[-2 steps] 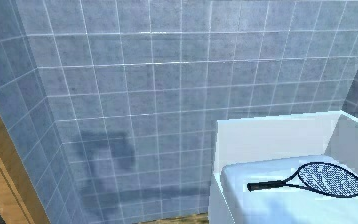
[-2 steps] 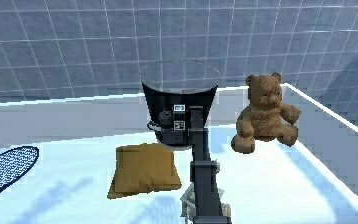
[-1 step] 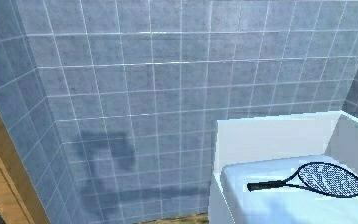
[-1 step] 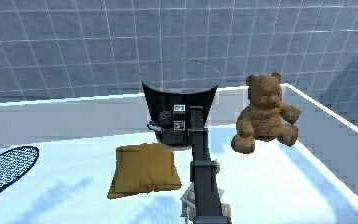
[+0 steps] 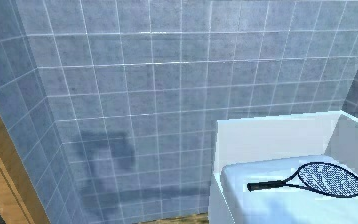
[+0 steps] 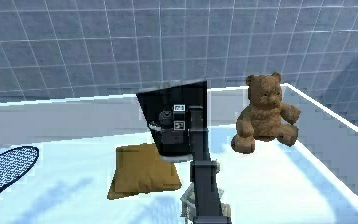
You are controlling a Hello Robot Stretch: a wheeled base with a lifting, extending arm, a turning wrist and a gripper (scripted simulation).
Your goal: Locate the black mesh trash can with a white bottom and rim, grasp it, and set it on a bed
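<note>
A black, boxy trash can with a thin pale edge along its top hangs tilted over the white bed, near the bed's far rim. The dark arm rises from the bottom edge to it. The gripper and its white marker squares lie right against the can's dark face. The can hangs above the mattress, so the gripper holds it. The same bed fills the forward view's lower right corner.
On the bed lie a tan pillow just left of the arm, a brown teddy bear at the right and a tennis racket. A blue tiled wall stands close ahead. A wooden edge slants along the forward view's left.
</note>
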